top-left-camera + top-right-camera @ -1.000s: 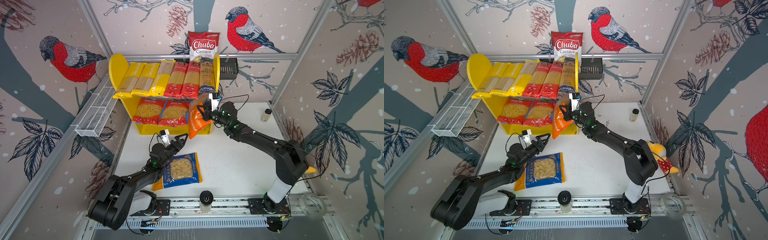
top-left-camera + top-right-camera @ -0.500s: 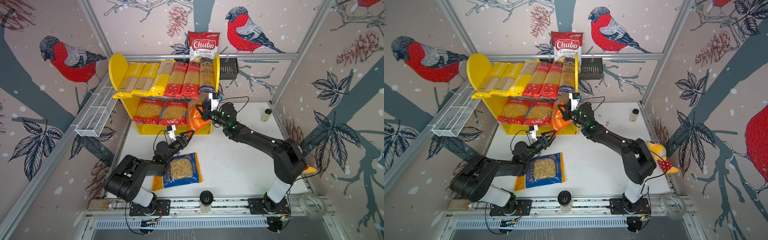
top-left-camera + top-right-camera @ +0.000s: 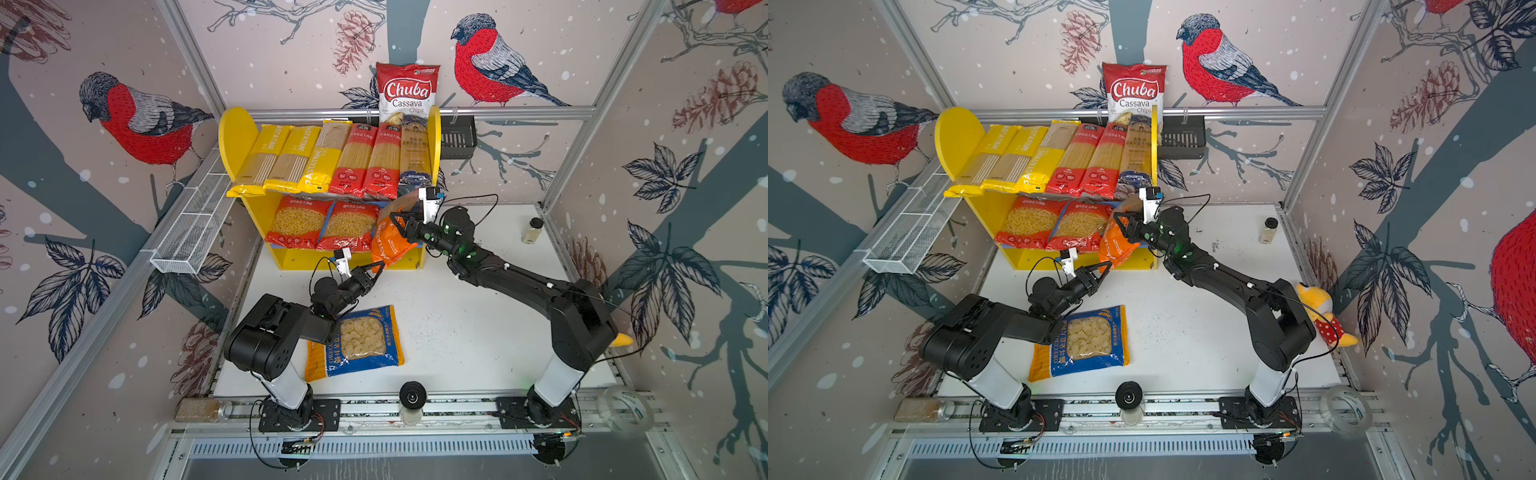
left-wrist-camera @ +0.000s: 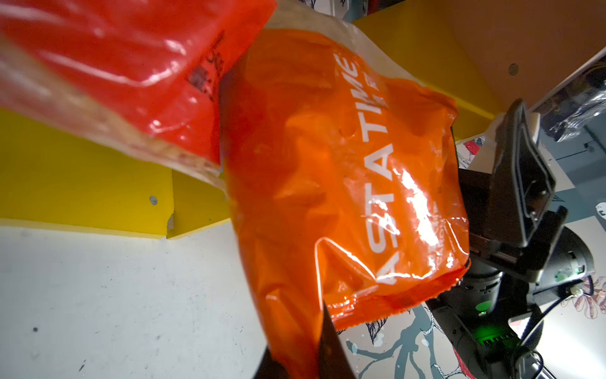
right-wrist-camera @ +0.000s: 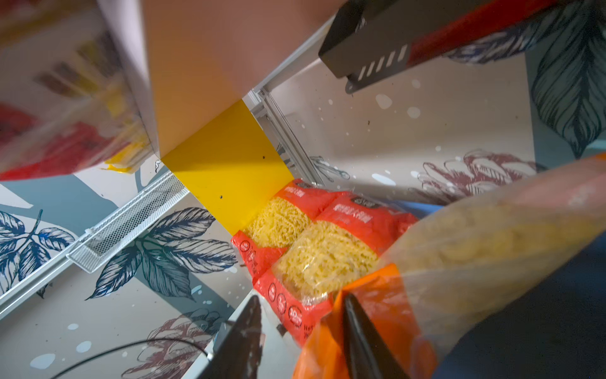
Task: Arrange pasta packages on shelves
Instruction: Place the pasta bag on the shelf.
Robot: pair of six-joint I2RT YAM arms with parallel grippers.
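Both top views hang high over the 6 o'clock edge of the worktop (image 3: 457,324), looking steeply down toward the shelves (image 3: 239,133) at 12 o'clock (near-identical pictures, slightly offset). The left wrist camera sits very near the orange bag (image 4: 311,164), facing the shelves' foot; the right wrist camera, equally near, shares that bag and the lower tier.

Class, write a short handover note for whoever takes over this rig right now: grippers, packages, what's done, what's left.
Left gripper: shut on the orange bag, at its lower corner.
Right gripper: open, fingers apart by the bag's top.
Done: six long packs lie on the upper board of the shelves; two red bags sit on the lower board.
Left: seat the orange bag, now tilted beside the red bags, then shelve the blue-yellow bag lying on the table.
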